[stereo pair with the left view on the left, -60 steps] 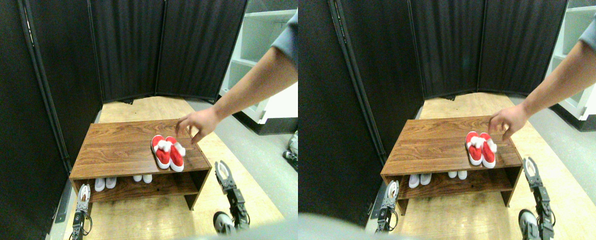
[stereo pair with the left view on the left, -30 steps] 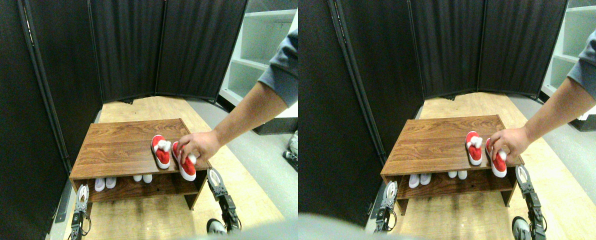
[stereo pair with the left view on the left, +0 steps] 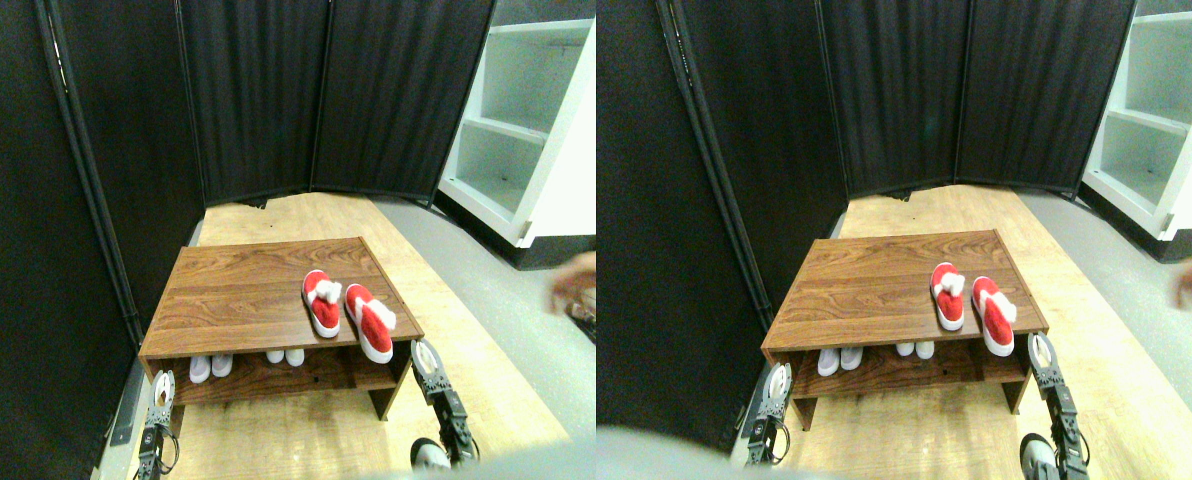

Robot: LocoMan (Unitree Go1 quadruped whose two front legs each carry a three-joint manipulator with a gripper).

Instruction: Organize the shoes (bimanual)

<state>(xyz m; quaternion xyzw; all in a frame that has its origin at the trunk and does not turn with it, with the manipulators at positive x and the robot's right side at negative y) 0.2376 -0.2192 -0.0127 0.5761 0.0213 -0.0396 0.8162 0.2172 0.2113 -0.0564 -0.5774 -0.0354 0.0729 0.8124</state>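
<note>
Person's hand [stereo pair with the left view on the left: 568, 287] has withdrawn to the right edge. Right gripper [stereo pair with the left view on the left: 424, 358], jaw state unreadable, sits beside the rack [stereo pair with the left view on the left: 246, 290] corner; left gripper [stereo pair with the left view on the left: 162, 390] low, likewise. Red shoes [stereo pair with the left view on the left: 349, 313] lie splayed on top, one overhanging. Reset done; next move calls for reaching them.

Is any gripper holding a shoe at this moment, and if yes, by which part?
Nothing is held. The two red shoes lie free on the wooden rack's top. The left gripper and right gripper are both below, touching no shoe.
</note>
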